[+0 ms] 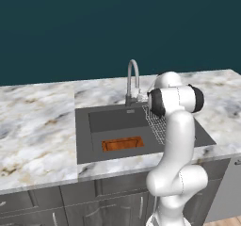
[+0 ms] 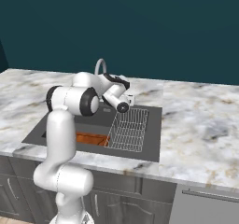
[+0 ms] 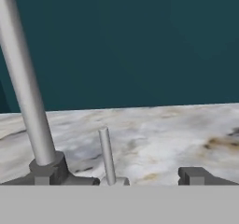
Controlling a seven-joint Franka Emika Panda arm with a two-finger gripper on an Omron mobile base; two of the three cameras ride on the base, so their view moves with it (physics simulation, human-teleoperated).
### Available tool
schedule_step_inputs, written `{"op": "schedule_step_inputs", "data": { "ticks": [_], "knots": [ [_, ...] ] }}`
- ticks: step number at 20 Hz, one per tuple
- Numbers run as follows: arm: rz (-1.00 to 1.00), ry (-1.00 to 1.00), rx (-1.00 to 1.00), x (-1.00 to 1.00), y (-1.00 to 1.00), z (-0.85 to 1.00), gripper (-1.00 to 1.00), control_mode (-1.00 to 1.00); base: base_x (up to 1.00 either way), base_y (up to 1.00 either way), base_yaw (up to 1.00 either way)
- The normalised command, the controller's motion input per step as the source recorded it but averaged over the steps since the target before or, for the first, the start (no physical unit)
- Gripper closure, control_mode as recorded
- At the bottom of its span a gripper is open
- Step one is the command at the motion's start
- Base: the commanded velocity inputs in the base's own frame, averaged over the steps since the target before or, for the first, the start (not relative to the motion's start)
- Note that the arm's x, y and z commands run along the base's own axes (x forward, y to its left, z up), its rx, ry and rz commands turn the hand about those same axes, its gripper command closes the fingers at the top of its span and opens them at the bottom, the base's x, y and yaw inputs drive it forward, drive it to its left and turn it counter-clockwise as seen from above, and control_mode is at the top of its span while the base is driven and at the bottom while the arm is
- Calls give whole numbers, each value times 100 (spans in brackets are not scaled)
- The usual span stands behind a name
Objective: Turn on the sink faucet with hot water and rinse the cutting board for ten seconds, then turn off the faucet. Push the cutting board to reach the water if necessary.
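Grey sink faucet [image 1: 132,81], orange-brown cutting board [image 1: 122,144], dark grey sink [image 1: 89,140], white-brown marbled counter [image 1: 37,126], teal wall [image 1: 117,22]

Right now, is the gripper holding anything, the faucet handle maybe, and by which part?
Nothing is held. The gripper is open beside the sink faucet, its fingertips set wide apart. The thin handle lever stands between them, untouched.

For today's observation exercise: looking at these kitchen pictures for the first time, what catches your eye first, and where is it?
The white robot arm dominates, rising in front of the sink and reaching toward the faucet at the basin's back edge. Next, the orange-brown cutting board glows against the dark basin floor, left of the wire dish rack.
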Motion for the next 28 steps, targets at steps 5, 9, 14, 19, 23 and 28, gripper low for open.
{"op": "schedule_step_inputs", "data": {
  "ticks": [5, 9, 14, 19, 23, 28],
  "knots": [
    [0, 0, 0, 19, 5, -6, -100, -100, 0, 0, 0],
    [0, 0, 0, 21, 11, -10, -100, -100, 0, 0, 0],
    [0, 0, 0, 16, 11, -8, -100, -100, 0, 0, 0],
    [0, 0, 0, 13, 9, -2, -100, -100, 0, 0, 0],
    [0, 0, 0, 9, 8, -1, -100, -100, 0, 0, 0],
    [-3, 0, 0, 5, 1, -2, -100, -100, 0, 0, 0]
  ]
}}
